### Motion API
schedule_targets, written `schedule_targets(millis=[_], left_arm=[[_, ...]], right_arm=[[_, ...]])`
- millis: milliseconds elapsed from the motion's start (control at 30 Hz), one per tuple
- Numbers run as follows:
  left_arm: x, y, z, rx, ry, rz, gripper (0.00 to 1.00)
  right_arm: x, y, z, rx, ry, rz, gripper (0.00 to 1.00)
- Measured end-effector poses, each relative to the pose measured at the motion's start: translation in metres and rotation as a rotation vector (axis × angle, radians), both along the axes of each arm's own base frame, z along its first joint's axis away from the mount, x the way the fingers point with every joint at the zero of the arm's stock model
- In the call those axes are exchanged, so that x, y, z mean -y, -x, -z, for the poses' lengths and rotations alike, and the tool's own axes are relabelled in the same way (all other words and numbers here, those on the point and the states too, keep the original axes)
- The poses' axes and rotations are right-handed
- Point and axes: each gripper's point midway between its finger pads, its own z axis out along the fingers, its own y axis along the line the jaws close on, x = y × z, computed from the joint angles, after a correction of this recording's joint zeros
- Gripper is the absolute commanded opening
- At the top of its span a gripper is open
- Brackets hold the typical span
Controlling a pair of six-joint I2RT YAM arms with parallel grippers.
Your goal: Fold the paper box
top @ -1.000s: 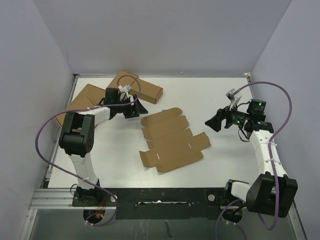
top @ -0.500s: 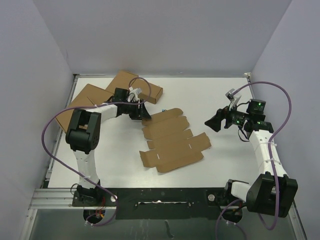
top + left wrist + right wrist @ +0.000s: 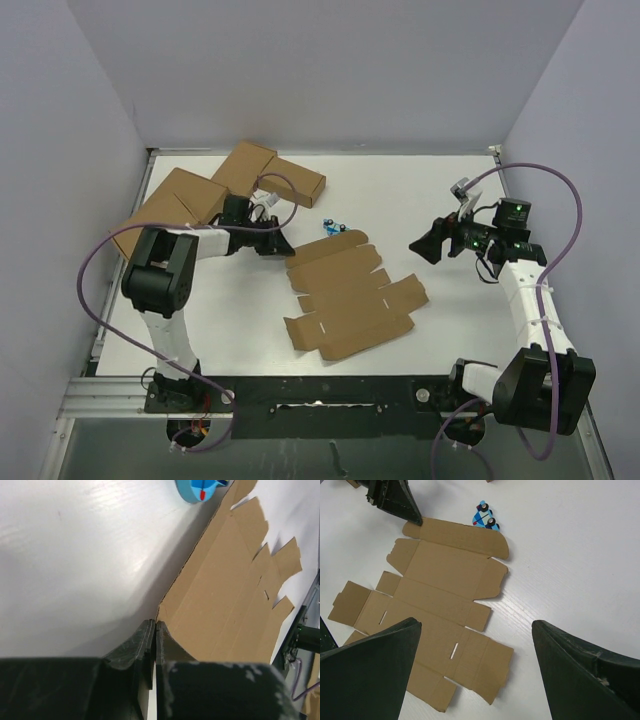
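Note:
The paper box (image 3: 350,295) lies unfolded as a brown die-cut sheet with many flaps in the middle of the table, also seen in the right wrist view (image 3: 435,595). My left gripper (image 3: 283,247) sits low at the sheet's far left corner. In the left wrist view its jaws (image 3: 155,623) are pressed together with the corner of the sheet (image 3: 230,595) running into the seam, and that edge is raised off the table. My right gripper (image 3: 418,247) hovers to the right of the sheet, wide open (image 3: 475,624) and holding nothing.
A small blue toy car (image 3: 332,226) lies just beyond the sheet's far edge. Several brown cartons (image 3: 200,195) are clustered at the far left, one of them (image 3: 290,178) angled toward the centre. Grey walls close in the table on three sides.
The left gripper has closed from open to shut at the sheet's far left corner. The sheet has shifted slightly right and nearer, uncovering the blue toy car. The right arm has not moved.

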Motion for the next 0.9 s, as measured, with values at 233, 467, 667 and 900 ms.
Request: schedule_targets(millis=[233,467,667,900], left_arm=[[-0.011,0.022,-0.054,0.196,0.041,-0.052,0.00],[-0.029,0.041,-0.095,0.411,0.071,-0.156,0.00],[-0.040,0.063,-0.086,0.424,0.057,-0.232,0.00],[-0.036,0.072,-0.091,0.446,0.059,-0.249,0.00]], right_arm=[[-0.004,0.001,0.000,-0.003,-0.001,-0.012,0.98],[-0.013,0.004,0.004,-0.015,-0.009,-0.054,0.98],[-0.019,0.005,0.013,-0.022,-0.009,-0.097,0.98],[-0.017,0.002,0.023,-0.051,-0.001,-0.092,0.98]])
